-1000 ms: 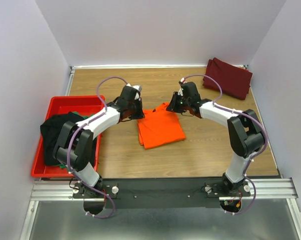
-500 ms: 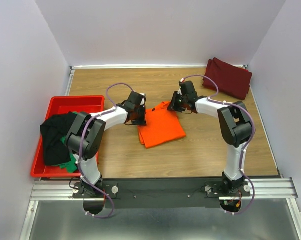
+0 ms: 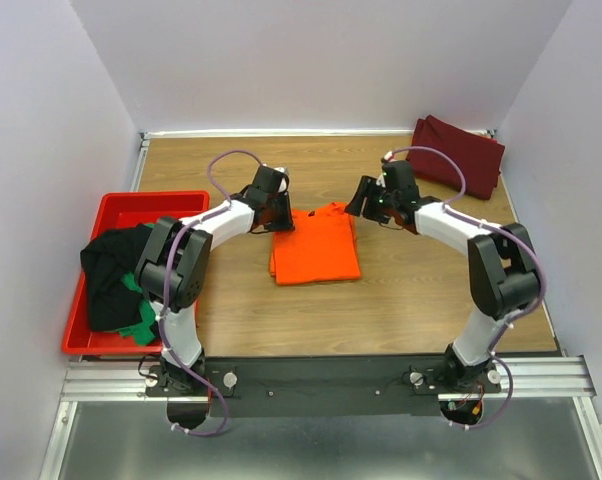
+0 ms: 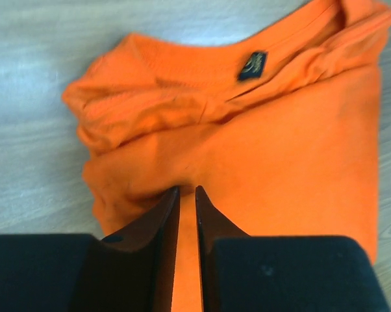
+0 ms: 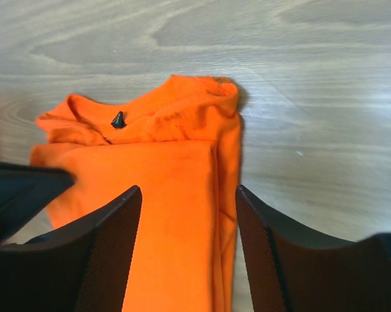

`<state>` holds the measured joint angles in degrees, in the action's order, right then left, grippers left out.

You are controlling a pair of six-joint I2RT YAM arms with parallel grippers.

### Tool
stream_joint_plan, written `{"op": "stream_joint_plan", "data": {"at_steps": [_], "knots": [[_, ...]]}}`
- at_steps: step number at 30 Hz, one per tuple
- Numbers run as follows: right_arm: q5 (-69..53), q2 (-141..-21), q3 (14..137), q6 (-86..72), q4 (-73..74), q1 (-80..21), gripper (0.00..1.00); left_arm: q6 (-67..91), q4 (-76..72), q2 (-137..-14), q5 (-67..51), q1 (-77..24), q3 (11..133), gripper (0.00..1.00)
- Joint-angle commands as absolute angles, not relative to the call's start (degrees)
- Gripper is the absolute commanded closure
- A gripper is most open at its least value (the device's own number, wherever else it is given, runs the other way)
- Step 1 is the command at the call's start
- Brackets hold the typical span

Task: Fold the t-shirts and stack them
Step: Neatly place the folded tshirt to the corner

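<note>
The orange t-shirt (image 3: 316, 250) lies folded in a soft rectangle mid-table (image 3: 411, 290), with bare wood on all sides. At its far corners, the left gripper (image 4: 187, 188) is barely parted and the right gripper (image 5: 188, 188) spread wide, neither pinching cloth. A maroon t-shirt (image 3: 459, 155) fills the far right corner, and a red bin (image 3: 131, 200) sits at the left edge.

A folded shirt (image 3: 314, 250) lies in the middle of the bench (image 3: 411, 300), between my two arms. My left tool (image 3: 278, 222) sits at its far left corner, and my right tool (image 3: 359, 205) is just off its far right corner. A second shirt (image 3: 459, 155) lies in the bench's far right corner, well apart. At the left edge stands a bin (image 3: 161, 208), with more shirts (image 3: 109, 275) heaped in its near half and spilling over its left rim.
</note>
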<state>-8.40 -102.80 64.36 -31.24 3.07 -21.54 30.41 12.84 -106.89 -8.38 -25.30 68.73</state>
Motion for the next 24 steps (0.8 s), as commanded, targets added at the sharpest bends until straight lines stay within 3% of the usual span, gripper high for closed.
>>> {"op": "stream_joint_plan", "data": {"at_steps": [1,10,17,24], "knots": [[-11.06,-99.15,60.83,-30.15,3.69,-20.74,0.33,29.09,13.45,-107.58,-9.14,-25.31,71.8,0.76],[-16.08,-100.1,56.16,-28.39,3.6,-21.0,0.3,28.65,15.99,-106.44,-10.37,-28.38,74.89,0.76],[-16.0,-103.0,57.13,-27.86,3.78,-22.06,0.3,31.02,12.85,-102.31,-11.07,-32.78,65.59,0.88],[-13.19,-105.46,57.22,-29.79,3.87,-25.13,0.32,32.61,8.44,-98.88,-11.16,-34.45,58.63,0.89]]}}
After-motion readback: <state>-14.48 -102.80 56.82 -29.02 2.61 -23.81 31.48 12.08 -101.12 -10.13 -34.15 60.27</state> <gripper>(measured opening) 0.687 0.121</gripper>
